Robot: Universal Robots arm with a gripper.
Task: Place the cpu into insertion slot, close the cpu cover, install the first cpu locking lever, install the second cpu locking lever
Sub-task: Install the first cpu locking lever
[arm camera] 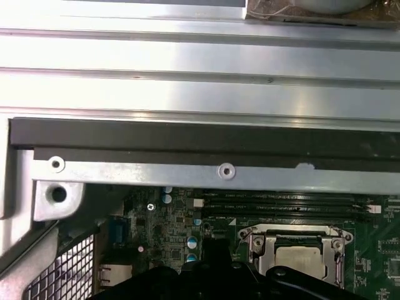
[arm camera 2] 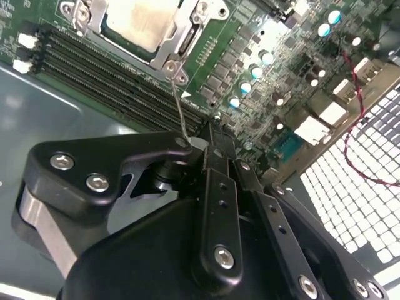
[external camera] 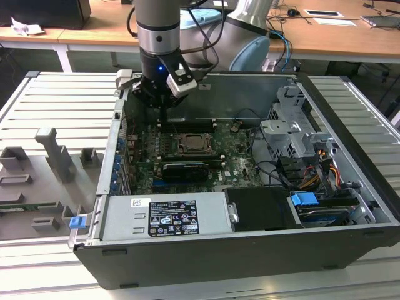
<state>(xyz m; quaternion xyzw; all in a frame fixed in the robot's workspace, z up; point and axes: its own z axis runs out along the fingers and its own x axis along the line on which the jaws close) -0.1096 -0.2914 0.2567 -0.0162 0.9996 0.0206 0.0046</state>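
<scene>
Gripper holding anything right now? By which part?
Looks like the gripper pinches a cpu locking lever at its free end, jaws shut around the thin wire.

Everything here sits on a big grey metal table (external camera: 62, 100) with long ribs running across its top, like a slatted workbench. Smack in the middle is an open desktop computer case (external camera: 250, 256), lying on its side with the dark wall facing the exterior view. Toward the exterior view's left, right on the ribs, there's a bunch of grey fixture blocks: a tall post-shaped one (external camera: 53, 153), a small one (external camera: 89, 157) just beside it, and low slotted ones (external camera: 47, 224) nearer the front. A little blue clip (external camera: 77, 221) sits at the case's corner; can't tell if it rests on the table or hangs off the case.
</scene>
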